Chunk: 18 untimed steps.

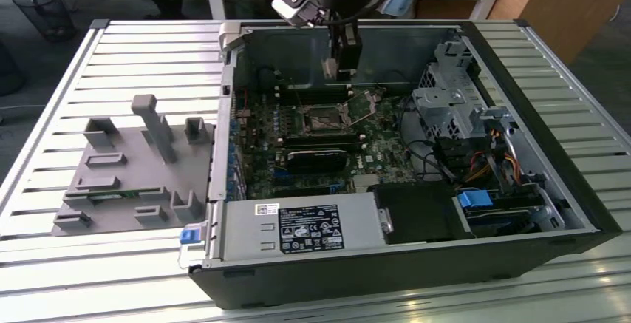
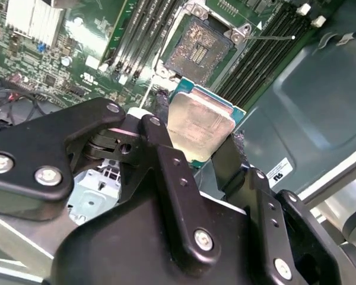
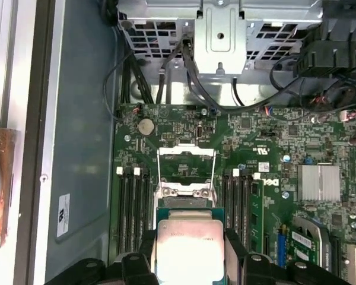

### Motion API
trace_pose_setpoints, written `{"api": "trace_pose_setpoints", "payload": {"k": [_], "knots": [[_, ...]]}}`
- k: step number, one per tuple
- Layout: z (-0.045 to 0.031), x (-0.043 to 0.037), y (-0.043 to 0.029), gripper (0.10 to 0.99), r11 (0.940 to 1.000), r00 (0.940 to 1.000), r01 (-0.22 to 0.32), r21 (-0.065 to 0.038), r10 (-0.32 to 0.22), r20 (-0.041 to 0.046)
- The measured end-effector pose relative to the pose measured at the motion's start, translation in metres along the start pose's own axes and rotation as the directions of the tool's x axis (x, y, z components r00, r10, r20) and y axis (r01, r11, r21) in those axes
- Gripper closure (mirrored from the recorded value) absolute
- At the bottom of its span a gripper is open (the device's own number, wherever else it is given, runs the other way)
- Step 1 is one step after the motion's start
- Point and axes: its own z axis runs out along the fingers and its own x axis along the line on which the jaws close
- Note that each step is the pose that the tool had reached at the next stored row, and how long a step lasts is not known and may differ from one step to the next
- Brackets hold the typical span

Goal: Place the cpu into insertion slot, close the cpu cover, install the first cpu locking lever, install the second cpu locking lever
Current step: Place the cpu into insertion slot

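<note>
My gripper (image 2: 199, 142) is shut on the cpu (image 2: 199, 126), a flat silver-topped square chip with a green edge, held by two opposite sides between the black fingers (image 2: 161, 139). In the exterior view the gripper (image 1: 340, 74) hangs over the motherboard inside the open case, above and behind the insertion slot (image 1: 321, 121). The slot (image 2: 196, 50) lies uncovered with its dark pin field showing. The cpu (image 3: 187, 243) sits a short way off the slot (image 3: 186, 169). The silver cpu cover (image 3: 184, 189) stands raised at the slot's edge. A thin wire lever (image 2: 273, 37) lies swung out beside the slot.
The black computer case (image 1: 552, 153) lies open on a slatted metal table (image 1: 148, 49). Memory slots (image 3: 130, 208) flank the socket. A drive cage with cables (image 1: 448, 105) fills the exterior view's right, and a power supply (image 1: 295, 228) sits at the front. A grey parts fixture (image 1: 128, 168) stands on the left.
</note>
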Motion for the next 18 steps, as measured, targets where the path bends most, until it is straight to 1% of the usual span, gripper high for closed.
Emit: {"api": "trace_pose_setpoints", "payload": {"k": [6, 10, 14, 18], "knots": [[0.0085, -0.0003, -0.0006, 0.545, 1.0, 1.0, 0.003, 0.0, -0.003, 0.0003], [0.0147, -0.0006, -0.0014, 0.545, 0.9995, 0.9995, 0.033, 0.001, -0.033, -0.0021], [0.0221, -0.0009, -0.002, 0.545, 0.9992, 0.9992, 0.04, 0.002, -0.04, -0.0023], [0.0282, -0.001, -0.0025, 0.545, 0.9992, 0.9991, 0.041, 0.002, -0.041, 0.0104]]}}
